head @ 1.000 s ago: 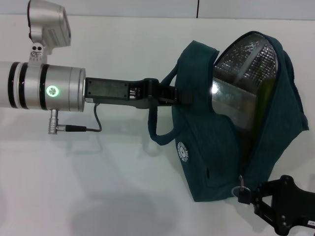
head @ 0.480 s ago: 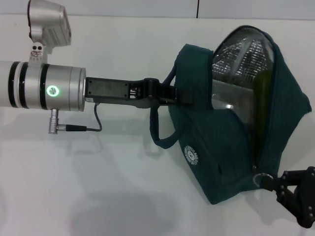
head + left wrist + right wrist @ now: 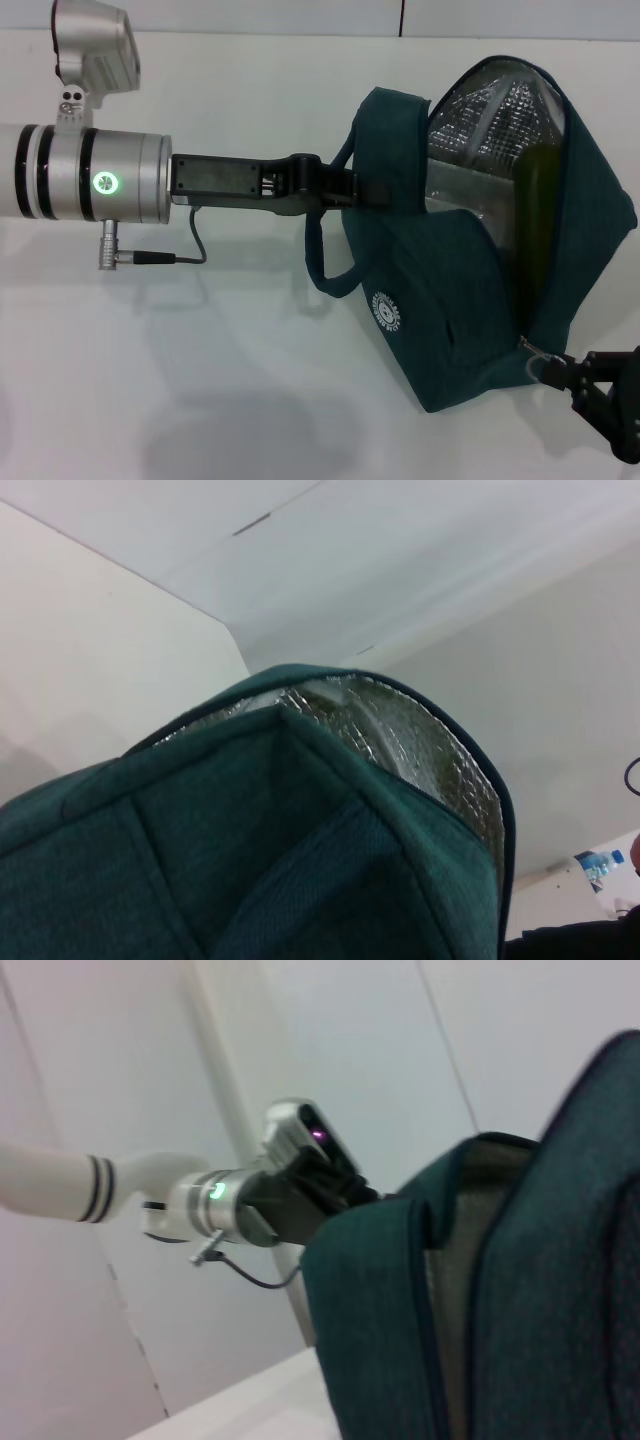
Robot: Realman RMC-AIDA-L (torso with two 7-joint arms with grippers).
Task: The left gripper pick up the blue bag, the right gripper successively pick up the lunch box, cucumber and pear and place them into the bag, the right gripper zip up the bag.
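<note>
The blue bag (image 3: 450, 290) hangs tilted above the white table, its padded handle clamped in my left gripper (image 3: 362, 190), which reaches in from the left on its silver wrist. The bag's mouth gapes to show the foil lining (image 3: 500, 100). Inside it are the dark green cucumber (image 3: 540, 215) and the clear side of the lunch box (image 3: 455, 190). The pear is hidden. At the bag's lower right corner my right gripper (image 3: 556, 373) is shut on the ring zipper pull (image 3: 535, 352). The lower half of the left wrist view is mostly filled by the bag (image 3: 300, 840). The right wrist view shows the bag (image 3: 530, 1290) and the left gripper (image 3: 335, 1195).
The white table (image 3: 200, 380) spreads under and left of the bag. A loose second handle (image 3: 325, 270) droops below the left gripper. A grey cable (image 3: 190, 250) loops under the silver wrist. A water bottle (image 3: 600, 865) stands far off in the left wrist view.
My right gripper has moved to the right with the zipper pull, dragging the bag's lower corner rightward. The bag has stretched and its opening has widened. The left gripper has held its place.
</note>
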